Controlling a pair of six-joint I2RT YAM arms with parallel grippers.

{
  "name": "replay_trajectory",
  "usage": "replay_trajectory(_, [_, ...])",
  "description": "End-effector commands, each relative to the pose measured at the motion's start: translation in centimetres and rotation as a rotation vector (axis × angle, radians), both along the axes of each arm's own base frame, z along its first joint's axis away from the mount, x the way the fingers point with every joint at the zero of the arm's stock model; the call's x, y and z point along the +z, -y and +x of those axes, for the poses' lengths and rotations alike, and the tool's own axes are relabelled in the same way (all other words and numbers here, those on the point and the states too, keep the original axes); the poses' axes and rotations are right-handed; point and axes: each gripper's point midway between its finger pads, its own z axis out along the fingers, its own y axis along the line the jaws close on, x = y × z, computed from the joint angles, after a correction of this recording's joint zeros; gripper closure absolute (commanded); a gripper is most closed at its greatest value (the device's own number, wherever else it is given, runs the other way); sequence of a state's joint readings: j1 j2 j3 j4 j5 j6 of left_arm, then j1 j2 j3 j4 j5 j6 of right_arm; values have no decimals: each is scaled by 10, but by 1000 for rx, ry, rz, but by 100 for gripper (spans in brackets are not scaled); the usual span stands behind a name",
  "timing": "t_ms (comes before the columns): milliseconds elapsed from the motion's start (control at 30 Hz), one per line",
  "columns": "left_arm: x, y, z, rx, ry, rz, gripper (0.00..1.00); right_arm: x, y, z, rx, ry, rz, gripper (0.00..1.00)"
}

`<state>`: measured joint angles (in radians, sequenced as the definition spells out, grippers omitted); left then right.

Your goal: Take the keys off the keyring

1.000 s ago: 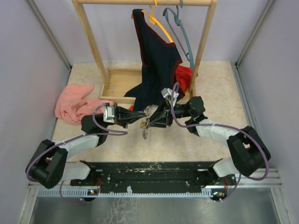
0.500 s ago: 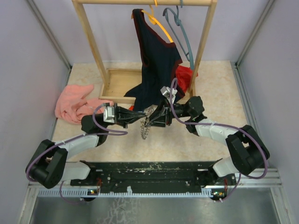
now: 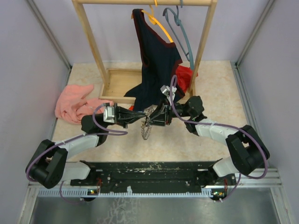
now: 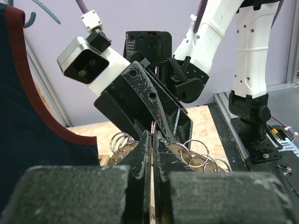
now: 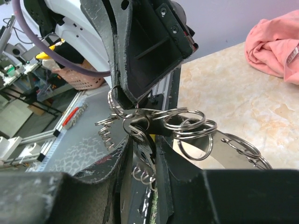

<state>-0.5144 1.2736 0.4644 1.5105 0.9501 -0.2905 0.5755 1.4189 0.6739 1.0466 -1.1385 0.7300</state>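
Pinching the keyring (image 3: 147,127) with my left hand (image 4: 152,137) pressed flat together, I hold it above the worktop (image 3: 187,140) at the centre of the top view. My right hand (image 5: 142,140), coming from the frame's right, is closed partway on the small split rings (image 5: 187,123) strung there. Both hands reach it equally. It hangs as an open loop between them, long axis pointing toward the frame's bottom. I cannot make out the keys.
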Motion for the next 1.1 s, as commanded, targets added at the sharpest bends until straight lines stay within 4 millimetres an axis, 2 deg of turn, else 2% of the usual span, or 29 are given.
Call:
replay_trajectory(0, [50,-16,-24,19,276,-165,100,20,-5,8,-32,5,30,76])
replay_trajectory(167, [50,-17,-24,25,281,-165,100,20,-3,11,-45,3,27,86])
replay_trajectory(400, [48,-19,-21,40,281,-161,100,25,6,17,-70,27,31,93])
replay_trajectory(700, [41,-21,-15,66,272,-156,100,30,11,13,-55,60,51,100])
replay_trajectory(1067, [39,-23,-3,134,261,-172,100,26,9,17,-51,84,5,100])
